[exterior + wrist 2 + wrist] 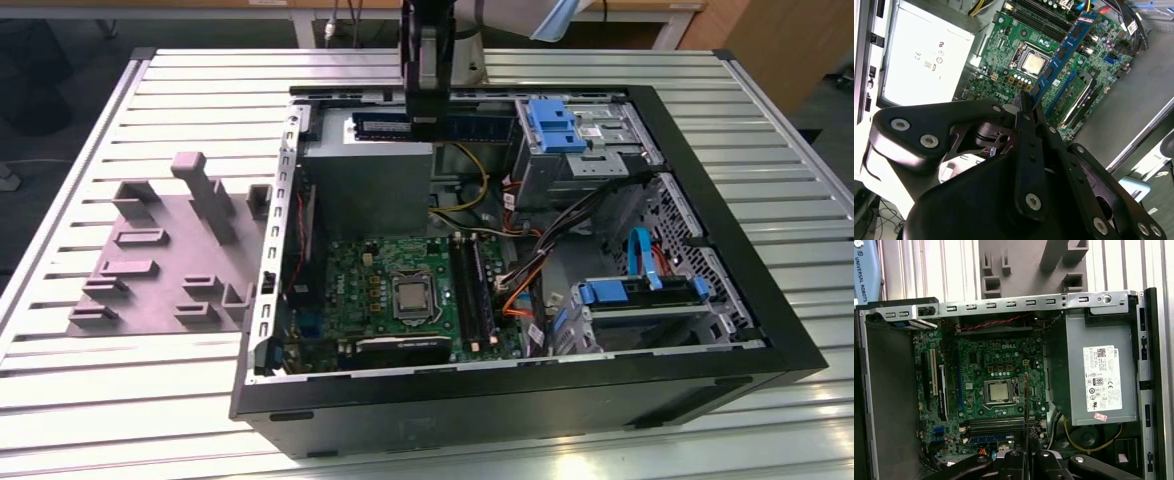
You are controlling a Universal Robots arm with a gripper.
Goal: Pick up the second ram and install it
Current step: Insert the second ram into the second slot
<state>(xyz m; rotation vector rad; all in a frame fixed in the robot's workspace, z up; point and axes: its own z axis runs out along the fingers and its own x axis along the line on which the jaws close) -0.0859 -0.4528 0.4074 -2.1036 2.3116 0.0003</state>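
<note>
My gripper is shut on the second ram, a long blue-green stick with black chips. In the exterior view the stick hangs level near the far wall of the open computer case, above the grey power supply. In the second wrist view the black fingers pinch the ram, which juts out over the green motherboard. In the first wrist view the ram appears edge-on as a thin line rising from the gripper. The long black sockets lie beside the processor.
The black case wall rings the work area. Blue drive cages and bundled cables crowd the exterior view's right. The grey moulded holder block sits on the slatted table at the exterior view's left.
</note>
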